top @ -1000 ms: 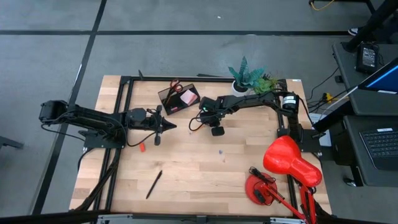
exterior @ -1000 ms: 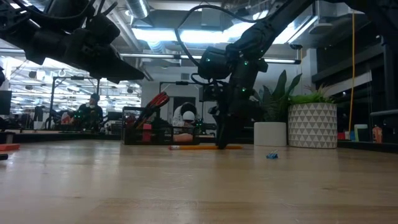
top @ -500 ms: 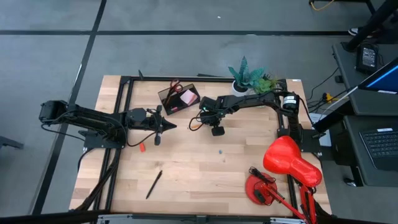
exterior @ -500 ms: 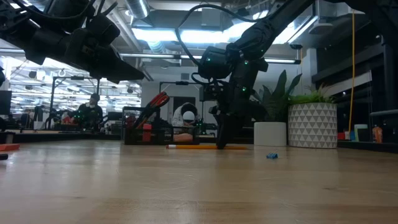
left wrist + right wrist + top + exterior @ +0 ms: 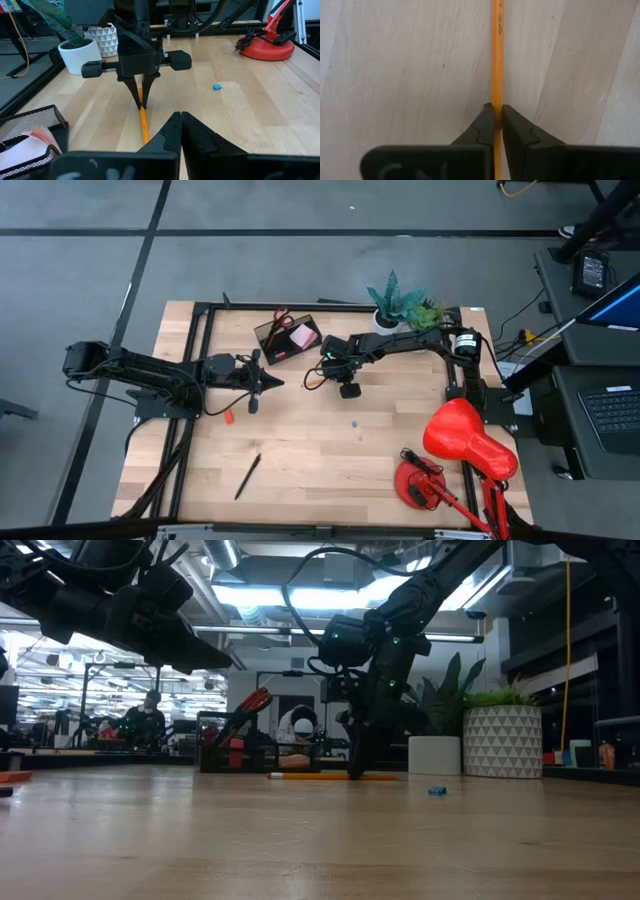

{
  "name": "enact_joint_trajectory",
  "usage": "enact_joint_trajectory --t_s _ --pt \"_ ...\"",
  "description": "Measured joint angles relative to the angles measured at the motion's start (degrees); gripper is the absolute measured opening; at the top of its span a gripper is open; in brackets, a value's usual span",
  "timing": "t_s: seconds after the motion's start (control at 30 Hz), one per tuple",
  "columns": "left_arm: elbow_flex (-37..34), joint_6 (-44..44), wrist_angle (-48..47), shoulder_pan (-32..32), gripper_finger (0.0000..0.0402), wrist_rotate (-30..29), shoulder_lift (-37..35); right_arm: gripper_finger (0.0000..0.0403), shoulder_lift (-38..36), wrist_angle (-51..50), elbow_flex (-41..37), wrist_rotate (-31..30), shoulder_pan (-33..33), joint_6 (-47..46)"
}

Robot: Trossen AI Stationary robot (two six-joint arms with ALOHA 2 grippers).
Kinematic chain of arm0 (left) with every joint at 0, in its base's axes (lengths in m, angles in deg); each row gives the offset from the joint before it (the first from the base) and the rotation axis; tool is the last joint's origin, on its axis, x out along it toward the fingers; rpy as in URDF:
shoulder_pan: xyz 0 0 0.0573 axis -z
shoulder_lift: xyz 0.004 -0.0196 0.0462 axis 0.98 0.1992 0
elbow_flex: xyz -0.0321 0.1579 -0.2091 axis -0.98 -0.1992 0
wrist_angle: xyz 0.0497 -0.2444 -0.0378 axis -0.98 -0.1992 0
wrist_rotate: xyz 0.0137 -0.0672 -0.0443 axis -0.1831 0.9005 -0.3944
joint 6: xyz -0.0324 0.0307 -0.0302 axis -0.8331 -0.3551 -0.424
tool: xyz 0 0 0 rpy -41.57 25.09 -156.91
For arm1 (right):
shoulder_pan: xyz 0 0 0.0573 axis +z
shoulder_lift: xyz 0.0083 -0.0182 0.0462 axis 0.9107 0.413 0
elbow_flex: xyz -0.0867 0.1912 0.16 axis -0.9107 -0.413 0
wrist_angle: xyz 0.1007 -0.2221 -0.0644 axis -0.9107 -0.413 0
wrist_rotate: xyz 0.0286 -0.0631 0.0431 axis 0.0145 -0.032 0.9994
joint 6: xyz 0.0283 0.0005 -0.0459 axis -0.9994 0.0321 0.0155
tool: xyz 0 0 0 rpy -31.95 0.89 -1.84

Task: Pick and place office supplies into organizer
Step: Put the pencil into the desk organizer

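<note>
We see the pencil (image 5: 497,55) lying flat on the table (image 5: 320,450) toward the middle of its far half, with the right gripper (image 5: 494,111) standing tip-down over it and its fingers (image 5: 482,122) clamped on the shaft, one on each side; the organizer (image 5: 287,338) sits near the far edge, left of the pencil, holding the scissors (image 5: 281,319) and a pink pad (image 5: 303,337); our left gripper (image 5: 180,120) hovers above the table left of the pencil, pointing at it, fingers pressed together on nothing; an eraser (image 5: 229,417) lies near the left edge, a pen (image 5: 247,476) toward the near-left corner, a blue bit (image 5: 352,421) mid-table; plants (image 5: 403,302) stand at the far edge and the lamp (image 5: 460,450) by the near-right corner.
</note>
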Motion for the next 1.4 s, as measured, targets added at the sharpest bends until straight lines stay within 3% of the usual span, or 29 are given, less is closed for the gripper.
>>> enact_joint_trajectory --t_s 0.43,0.67,0.9,1.4 --pt "0.0 0.0 0.0 0.0 0.0001 0.0 0.0 0.0096 0.1 0.7 0.0 -0.4 0.8 0.1" --pt "0.0 0.0 0.0 0.0 0.0002 0.0 0.0 0.0105 0.1 1.0 0.0 -0.4 0.8 0.1" --pt "0.0 0.0 0.0 0.0 0.0002 0.0 0.0 0.0096 0.1 0.9 0.0 -0.3 0.8 0.1" --pt "0.0 0.0 0.0 0.0 0.0003 0.0 0.0 0.0026 0.1 1.3 0.0 -0.1 0.7 0.2"
